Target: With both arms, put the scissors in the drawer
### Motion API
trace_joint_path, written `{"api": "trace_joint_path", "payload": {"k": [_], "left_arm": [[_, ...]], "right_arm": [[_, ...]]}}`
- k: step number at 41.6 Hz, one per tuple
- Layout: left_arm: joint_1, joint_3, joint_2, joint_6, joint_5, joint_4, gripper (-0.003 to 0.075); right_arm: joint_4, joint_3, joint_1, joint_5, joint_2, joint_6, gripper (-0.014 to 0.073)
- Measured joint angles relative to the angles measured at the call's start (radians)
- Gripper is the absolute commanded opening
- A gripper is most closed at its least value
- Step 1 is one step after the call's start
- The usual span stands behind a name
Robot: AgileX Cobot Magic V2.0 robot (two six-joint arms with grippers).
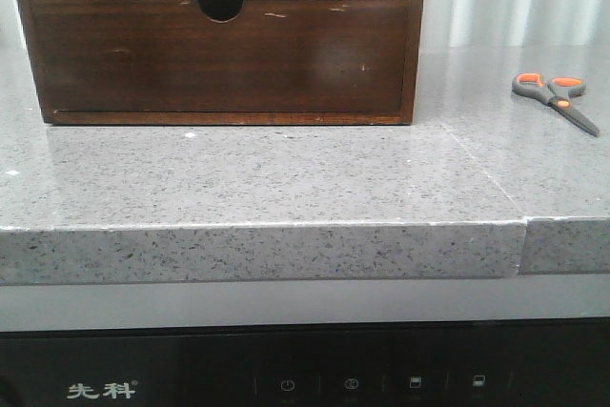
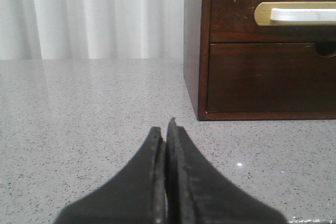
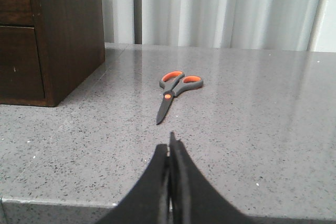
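Toward the right edge of the grey speckled countertop (image 1: 286,178), the scissors (image 1: 556,98) are lying flat and closed, orange-lined loops pointing to the back edge and blades angling toward the front right. They are sitting well apart from the wooden box (image 1: 224,40), which is standing at the back of the countertop. The drawer (image 2: 273,11) with the whitish panel is sitting shut in the upper part of the box, above a plain drawer with a half-round notch (image 1: 220,10). The left gripper (image 2: 165,129) is hovering with its fingers pressed together, gripping nothing, near the box's left front corner. The right gripper (image 3: 170,148) is likewise clenched and empty, pointing at the scissors from the front edge.
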Motion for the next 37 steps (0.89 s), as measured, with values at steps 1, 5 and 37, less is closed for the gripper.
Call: {"api": "trace_joint_path", "payload": {"k": [1,5,37], "left_arm": [[0.000,0.000,0.000,0.000,0.000,0.000,-0.0020],[0.000,0.000,0.000,0.000,0.000,0.000,-0.0020],[0.000,0.000,0.000,0.000,-0.046,0.000,-0.0020]], "right_arm": [[0.000,0.000,0.000,0.000,0.000,0.000,-0.0060],[0.000,0.000,0.000,0.000,0.000,0.000,-0.0060],[0.000,0.000,0.000,-0.077,0.000,0.000,-0.0060]]}}
